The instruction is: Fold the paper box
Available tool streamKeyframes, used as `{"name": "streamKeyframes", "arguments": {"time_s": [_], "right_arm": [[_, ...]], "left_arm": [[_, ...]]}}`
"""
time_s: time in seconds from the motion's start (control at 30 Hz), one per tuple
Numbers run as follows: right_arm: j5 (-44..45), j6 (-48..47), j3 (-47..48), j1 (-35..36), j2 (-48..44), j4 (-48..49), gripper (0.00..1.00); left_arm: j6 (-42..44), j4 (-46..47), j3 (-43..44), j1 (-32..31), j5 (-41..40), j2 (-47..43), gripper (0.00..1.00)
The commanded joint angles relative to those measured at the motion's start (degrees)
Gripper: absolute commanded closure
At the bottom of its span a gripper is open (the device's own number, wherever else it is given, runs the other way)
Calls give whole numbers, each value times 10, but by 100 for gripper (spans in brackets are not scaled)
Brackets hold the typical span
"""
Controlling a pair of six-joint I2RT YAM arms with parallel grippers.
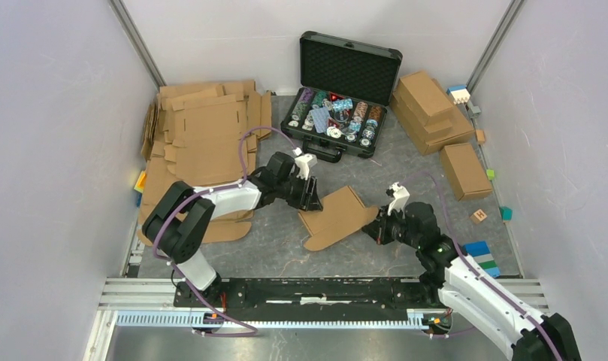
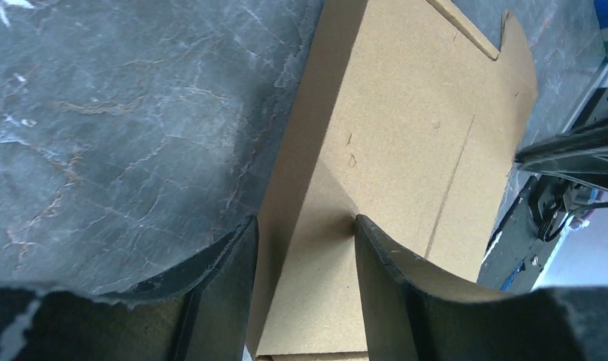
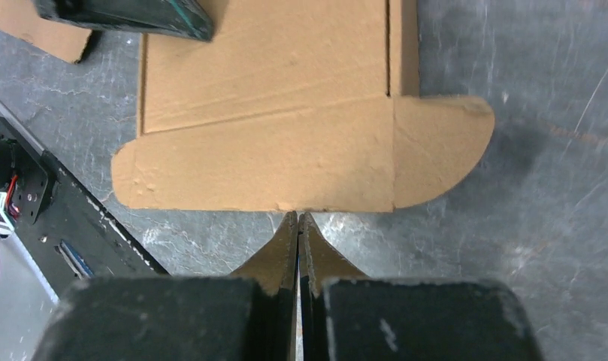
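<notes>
The paper box [image 1: 338, 218] is a brown cardboard sheet lying partly folded on the dark table between my two arms. My left gripper [image 1: 313, 197] stands open at the box's far-left end. In the left wrist view its jaws [image 2: 304, 219] straddle a raised side flap of the box [image 2: 406, 113], and one fingertip [image 2: 361, 226] rests on the panel. My right gripper [image 1: 373, 228] is shut with nothing in it. Its closed tips [image 3: 297, 214] touch the near edge of the rounded flap of the box [image 3: 270, 150].
A pile of flat cardboard sheets [image 1: 207, 131] lies at the back left. An open black case of chips [image 1: 338, 98] stands at the back. Folded boxes [image 1: 432, 109] and one more [image 1: 464, 169] sit at the right, with small coloured blocks [image 1: 481, 252] near them.
</notes>
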Motion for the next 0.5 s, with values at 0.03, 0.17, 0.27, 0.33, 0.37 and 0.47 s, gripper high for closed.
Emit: {"name": "streamKeyframes", "arguments": {"time_s": [0.03,0.17,0.27,0.33,0.37,0.47], "right_arm": [[0,-119,123,3,44,-83,96],[-14,-152,146,3,81,-117,95],[-25,-150,133,3,95,-103,95],[-37,-147,122,3,107,-86,96],[-41,-143,115,3,111,-77,96],[-49,-127,95,5,131,-31,97]], "left_arm": [[-9,-43,-1,24,-78,11,44],[-35,-50,1,48,-88,26,44],[-54,-47,-2,62,-89,35,44],[-62,-48,-5,73,-98,38,44],[-65,-46,-8,77,-100,36,44],[-79,-22,-20,86,-84,29,44]]}}
